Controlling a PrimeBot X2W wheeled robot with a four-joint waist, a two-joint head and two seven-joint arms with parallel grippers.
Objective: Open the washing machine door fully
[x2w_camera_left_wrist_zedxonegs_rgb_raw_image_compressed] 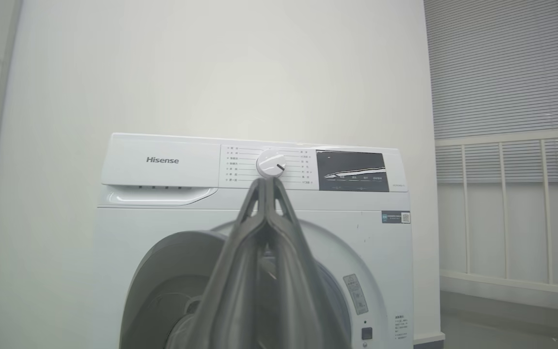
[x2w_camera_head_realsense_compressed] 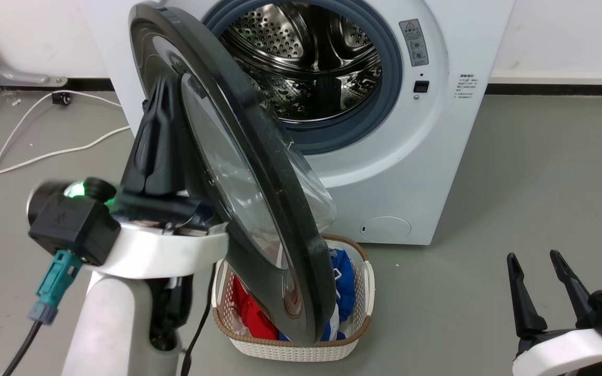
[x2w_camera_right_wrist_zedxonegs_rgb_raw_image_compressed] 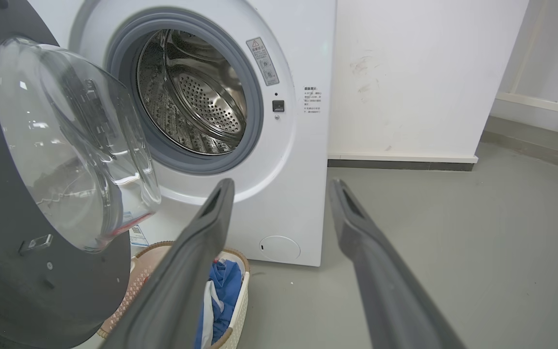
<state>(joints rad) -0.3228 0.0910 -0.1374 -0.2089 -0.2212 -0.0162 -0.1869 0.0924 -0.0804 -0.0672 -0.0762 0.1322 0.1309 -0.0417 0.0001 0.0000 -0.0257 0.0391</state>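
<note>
The left gripper (x2w_camera_left_wrist_zedxonegs_rgb_raw_image_compressed: pixel 266 182) has its two fingers (x2w_camera_left_wrist_zedxonegs_rgb_raw_image_compressed: pixel 240 252) pressed together with nothing between them, lying along the outer face of the one washing machine door (x2w_camera_head_realsense_compressed: pixel 309 292). The right gripper (x2w_camera_head_realsense_compressed: pixel 534 257) hangs well apart from it over the floor (x2w_camera_head_realsense_compressed: pixel 489 209), its two fingers spread. The door stands swung out from the left edge of the single white washing machine (x2w_camera_head_realsense_compressed: pixel 437 156), its glass bowl (x2w_camera_right_wrist_zedxonegs_rgb_raw_image_compressed: pixel 66 145) facing the one steel drum (x2w_camera_head_realsense_compressed: pixel 306 57), and one woven basket (x2w_camera_head_realsense_compressed: pixel 290 350) of red and blue clothes (x2w_camera_head_realsense_compressed: pixel 249 313) sits on the floor under the door's lower edge.
</note>
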